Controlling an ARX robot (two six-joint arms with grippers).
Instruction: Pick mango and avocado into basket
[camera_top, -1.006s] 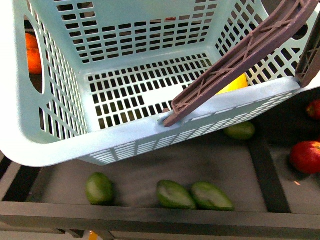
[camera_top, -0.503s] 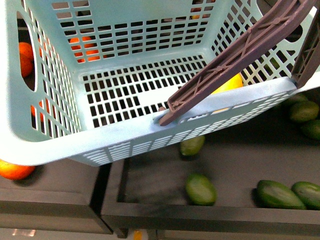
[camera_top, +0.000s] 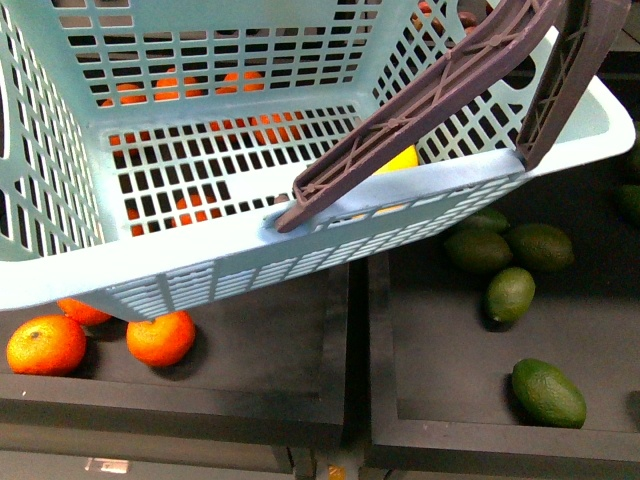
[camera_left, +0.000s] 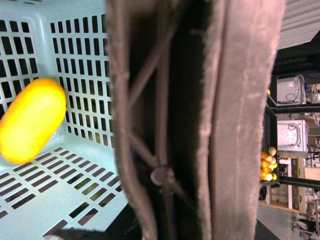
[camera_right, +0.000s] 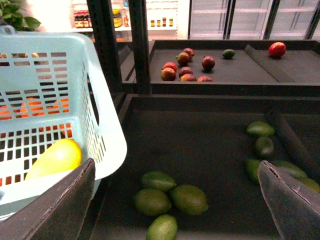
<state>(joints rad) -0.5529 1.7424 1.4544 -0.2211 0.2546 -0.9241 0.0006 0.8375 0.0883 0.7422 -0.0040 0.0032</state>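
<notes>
The light teal basket (camera_top: 300, 240) hangs tilted and fills the upper left of the front view. My left gripper is shut on the basket's brown-grey handle (camera_left: 200, 120), which hides its fingers. The yellow mango (camera_top: 400, 158) lies inside the basket (camera_right: 105, 145), in a corner of its slotted base; the mango (camera_left: 32, 120) shows again in the left wrist view. Several green avocados (camera_top: 510, 293) lie in the dark tray to the right of the basket. My right gripper (camera_right: 176, 163) is open above a cluster of avocados (camera_right: 189, 198), holding nothing.
Oranges (camera_top: 160, 337) lie in the left tray, below and behind the basket. A raised divider (camera_top: 357, 340) separates the two trays. Red apples sit in a tray further back. A black shelf post (camera_right: 106, 45) stands beside the basket.
The basket has travelled left along the shelf, from over the avocado tray to over the orange tray. The avocados now lie to its right. The mango stays inside.
</notes>
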